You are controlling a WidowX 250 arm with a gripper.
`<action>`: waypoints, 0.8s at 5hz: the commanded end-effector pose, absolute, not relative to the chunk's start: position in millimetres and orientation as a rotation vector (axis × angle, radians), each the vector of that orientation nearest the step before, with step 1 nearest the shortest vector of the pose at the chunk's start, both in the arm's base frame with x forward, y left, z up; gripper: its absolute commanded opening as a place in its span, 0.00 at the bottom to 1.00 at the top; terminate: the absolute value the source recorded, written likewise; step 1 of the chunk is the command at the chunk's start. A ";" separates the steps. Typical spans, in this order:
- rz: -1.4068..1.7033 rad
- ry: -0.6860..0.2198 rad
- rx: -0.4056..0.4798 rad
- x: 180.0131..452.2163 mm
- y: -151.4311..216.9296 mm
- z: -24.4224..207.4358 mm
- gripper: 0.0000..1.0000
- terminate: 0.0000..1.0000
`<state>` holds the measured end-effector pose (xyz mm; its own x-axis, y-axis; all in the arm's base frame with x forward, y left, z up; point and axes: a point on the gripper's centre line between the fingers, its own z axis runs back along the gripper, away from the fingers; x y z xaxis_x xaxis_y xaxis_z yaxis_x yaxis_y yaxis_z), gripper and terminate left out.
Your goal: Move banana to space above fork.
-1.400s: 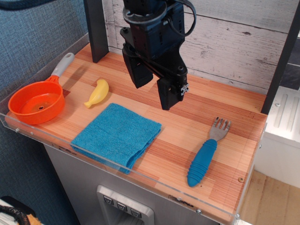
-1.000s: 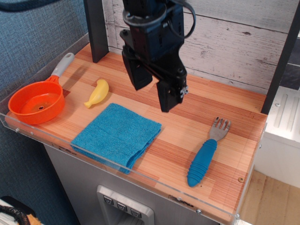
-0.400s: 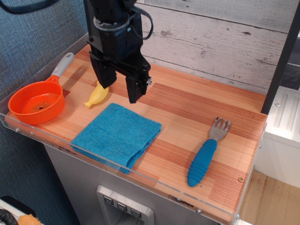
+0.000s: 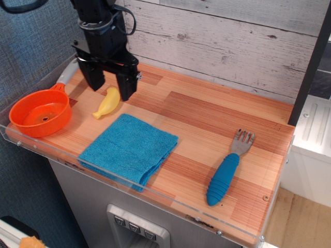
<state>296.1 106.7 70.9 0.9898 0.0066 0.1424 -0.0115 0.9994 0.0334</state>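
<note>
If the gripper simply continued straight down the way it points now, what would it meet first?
Most likely the banana: the gripper hangs open just above it, jaws either side. Depth is unclear from this one view, so a jaw might reach the wooden tabletop instead.

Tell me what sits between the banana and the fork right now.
In the only view, the blue cloth's upper right corner reaches that line; the rest between banana and fork is bare wooden tabletop.

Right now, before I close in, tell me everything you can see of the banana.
The banana is a small, smooth, yellow plastic-looking toy, slightly curved, tapering to a stem tip that points toward the orange pan. It lies flat on the wooden tabletop, just beyond the blue cloth. The open gripper hangs over its far end, not yet gripping it.
</note>
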 end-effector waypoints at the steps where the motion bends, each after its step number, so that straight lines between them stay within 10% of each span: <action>1: 0.068 -0.163 0.056 301.7 142.7 65.8 1.00 0.00; 4: 0.079 -0.168 0.034 310.8 144.9 41.3 1.00 0.00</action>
<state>309.6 141.8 29.7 0.9876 0.0849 0.1322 -0.0870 0.9961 0.0108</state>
